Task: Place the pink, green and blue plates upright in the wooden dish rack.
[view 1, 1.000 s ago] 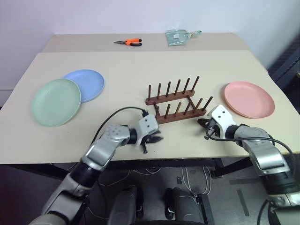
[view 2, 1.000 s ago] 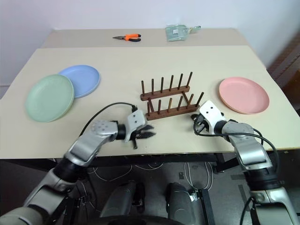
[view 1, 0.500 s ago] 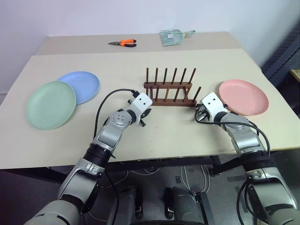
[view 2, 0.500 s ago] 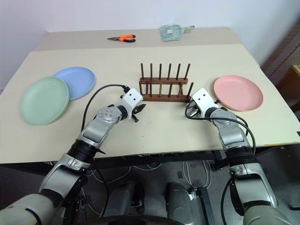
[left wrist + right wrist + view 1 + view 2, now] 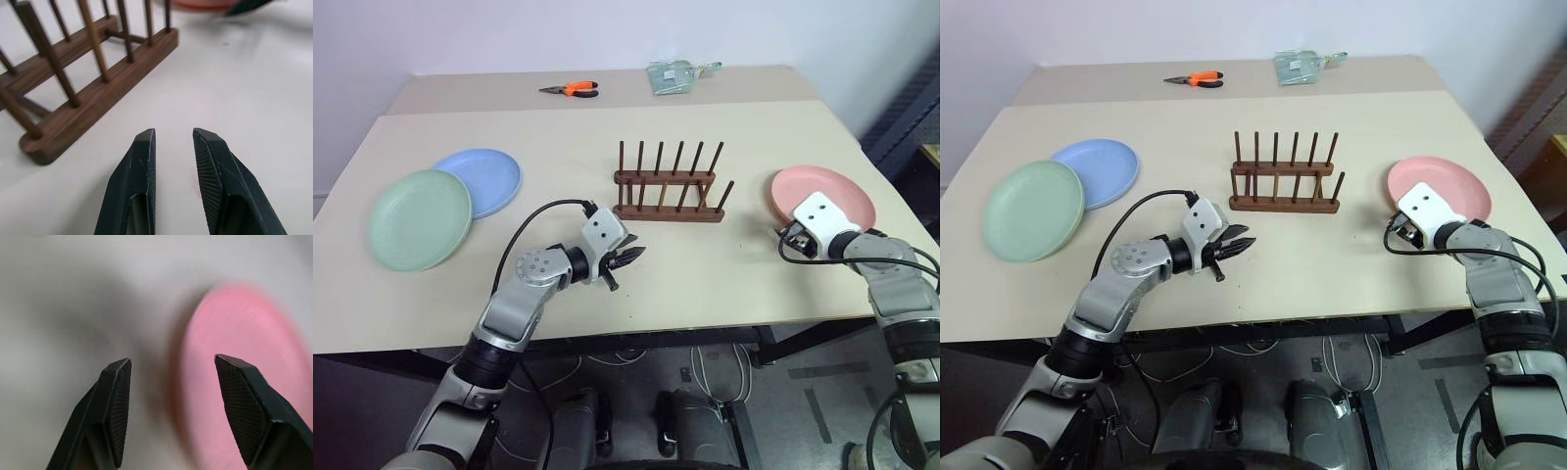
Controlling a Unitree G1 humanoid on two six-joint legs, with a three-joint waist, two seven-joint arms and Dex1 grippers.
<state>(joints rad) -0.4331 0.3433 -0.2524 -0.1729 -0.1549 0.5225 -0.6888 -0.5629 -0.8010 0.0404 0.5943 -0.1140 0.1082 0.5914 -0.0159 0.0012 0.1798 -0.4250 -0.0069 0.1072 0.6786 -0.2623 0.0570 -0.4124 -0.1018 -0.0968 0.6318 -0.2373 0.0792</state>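
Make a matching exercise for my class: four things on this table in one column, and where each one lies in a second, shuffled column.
Things:
1. pink plate
2. green plate
3. wooden dish rack
4. orange pliers

Places:
A. middle of the table, holding no plates
B. far table edge
C. robot's far left, partly over the blue plate
D. robot's right, at the right gripper

Pairs: 1-D, 2-C, 3-A, 4-B

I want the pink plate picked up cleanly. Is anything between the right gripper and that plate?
Nothing visible. The right gripper, fingers open, points at the near edge of the pink plate, with only bare table between them. The rack stands off to the side.
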